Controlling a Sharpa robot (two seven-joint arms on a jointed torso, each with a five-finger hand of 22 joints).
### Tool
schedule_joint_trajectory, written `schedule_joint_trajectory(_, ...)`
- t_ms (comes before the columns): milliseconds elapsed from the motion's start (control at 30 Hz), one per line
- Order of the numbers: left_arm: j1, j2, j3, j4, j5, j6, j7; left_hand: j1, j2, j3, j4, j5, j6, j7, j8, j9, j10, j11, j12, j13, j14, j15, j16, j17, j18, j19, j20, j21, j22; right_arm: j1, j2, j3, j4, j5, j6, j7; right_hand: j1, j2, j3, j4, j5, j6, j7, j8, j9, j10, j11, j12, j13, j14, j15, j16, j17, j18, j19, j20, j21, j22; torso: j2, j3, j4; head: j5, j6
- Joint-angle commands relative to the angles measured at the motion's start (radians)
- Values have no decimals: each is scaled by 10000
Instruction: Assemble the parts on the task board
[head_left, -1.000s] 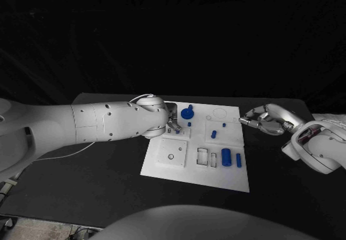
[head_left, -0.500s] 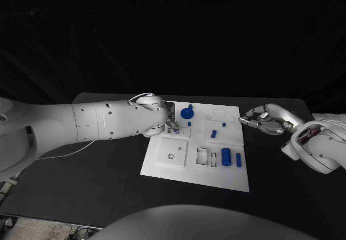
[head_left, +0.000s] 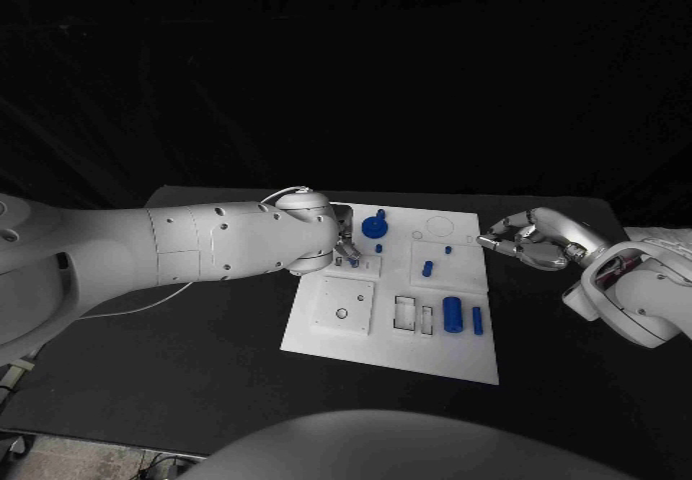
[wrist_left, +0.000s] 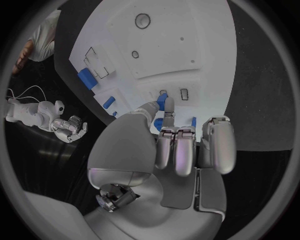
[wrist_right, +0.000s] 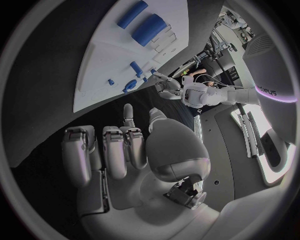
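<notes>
Head view: left robot hand (head_left: 346, 250) is working over the white task board (head_left: 346, 330) on the black desk (head_left: 173, 370); right robot hand (head_left: 522, 240) is hovering beside it, fingers curled, holding nothing.
Left wrist view: fingertips (wrist_left: 164, 102) are pinching a small blue part (wrist_left: 162, 101), smooth, rigid, probably light; best taken by its sides.

Right hand (wrist_right: 119, 150) has its fingers curled in, holding nothing, hanging off the white task board (wrist_right: 106, 60) with blue parts (wrist_right: 149, 29) on it.
</notes>
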Motion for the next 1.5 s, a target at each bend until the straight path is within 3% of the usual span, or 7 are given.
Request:
schedule_joint_trajectory(33, -2, 30, 3, 14, 16, 92, 29, 63, 10, 1081, -1020, 22, -24, -69, 31, 13, 1038, -55, 24, 2635, 1089, -49, 25, 2632, 81, 554, 22, 8, 2220, -14, 5, 1, 2, -20, -11, 73, 114, 5, -46, -3, 69, -85, -8, -33, 14, 1068, 47, 39, 2628, 1026, 50, 35, 2634, 38, 566, 58, -45, 2397, -3, 1, 0, 1, -1)
schedule_joint_trajectory(1500, -99, 147, -1, -138, 56, 168, 218, 67, 10, 1090, -1011, 24, -30, -71, 30, 18, 1038, -58, 24, 2635, 1089, -51, 25, 2632, 85, 550, 22, -8, 2215, -106, -18, 1, -5, -18, -106, 140, 183, -7, -55, -16, 90, -100, -6, -50, 14, 1068, 49, 39, 2628, 1026, 49, 35, 2634, 35, 575, 57, -37, 2401, 0, 0, -2, -6, -1)
